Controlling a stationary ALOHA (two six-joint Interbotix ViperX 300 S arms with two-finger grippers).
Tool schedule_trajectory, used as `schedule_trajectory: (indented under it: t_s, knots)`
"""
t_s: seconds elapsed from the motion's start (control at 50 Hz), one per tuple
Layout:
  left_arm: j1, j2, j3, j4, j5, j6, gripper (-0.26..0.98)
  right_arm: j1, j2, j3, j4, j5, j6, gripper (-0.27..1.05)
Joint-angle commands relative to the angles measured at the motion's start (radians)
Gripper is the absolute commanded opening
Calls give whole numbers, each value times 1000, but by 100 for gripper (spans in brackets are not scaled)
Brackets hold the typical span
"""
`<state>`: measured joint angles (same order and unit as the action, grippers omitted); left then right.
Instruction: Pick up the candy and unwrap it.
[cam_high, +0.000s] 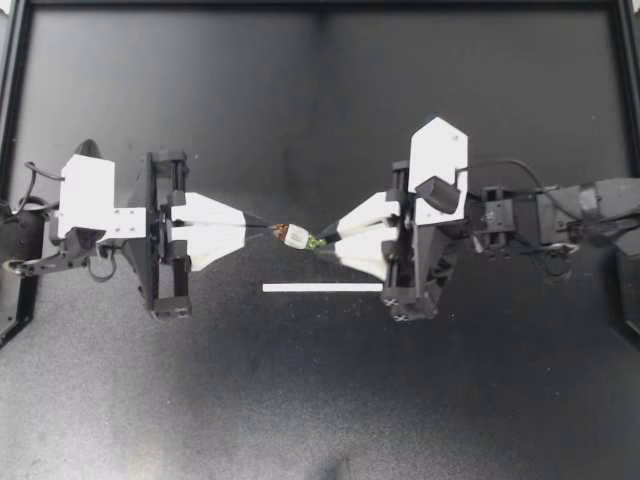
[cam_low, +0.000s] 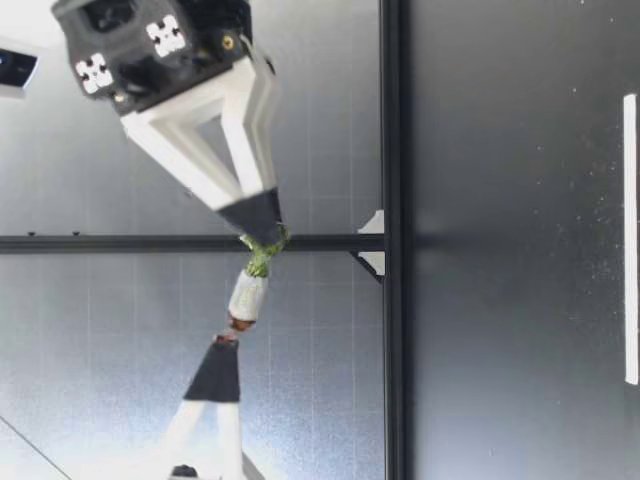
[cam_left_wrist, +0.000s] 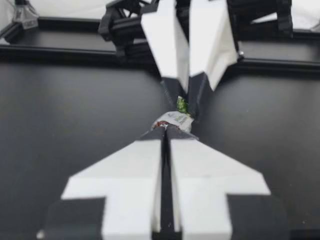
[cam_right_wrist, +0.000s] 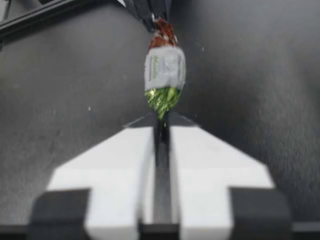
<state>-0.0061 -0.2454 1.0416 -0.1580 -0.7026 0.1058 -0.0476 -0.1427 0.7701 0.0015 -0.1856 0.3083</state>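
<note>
A small candy (cam_high: 296, 236) in a white wrapper with one brown and one green twisted end hangs above the table between both grippers. My left gripper (cam_high: 270, 231) is shut on the brown end. My right gripper (cam_high: 322, 243) is closing on the green end. The low view shows the candy (cam_low: 248, 295) well above the table, stretched between my right gripper (cam_low: 262, 238) and my left gripper (cam_low: 225, 345). From the left wrist, the candy (cam_left_wrist: 175, 119) sits just past my left gripper (cam_left_wrist: 165, 131), facing my right gripper (cam_left_wrist: 186, 104). From the right wrist, the green end of the candy (cam_right_wrist: 165, 67) meets my right gripper (cam_right_wrist: 161, 121).
A thin white strip (cam_high: 322, 288) lies flat on the black table just in front of the grippers, also seen as the strip (cam_low: 630, 240) in the low view. A black frame rail (cam_high: 320, 5) borders the table.
</note>
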Motion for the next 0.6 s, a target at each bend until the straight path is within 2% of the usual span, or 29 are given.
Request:
schedule_trajectory:
  t_s: [0.0, 0.12, 0.58]
  knots:
    - [3, -28, -3, -3, -11, -3, -15, 0, -49, 5, -3, 25, 5, -14]
    - [3, -28, 2, -3, -11, -15, -15, 2, -84, 23, -3, 21, 2, -21]
    - [3, 51, -71, -2, -6, -37, -15, -6, -31, -52, -55, -35, -5, -21]
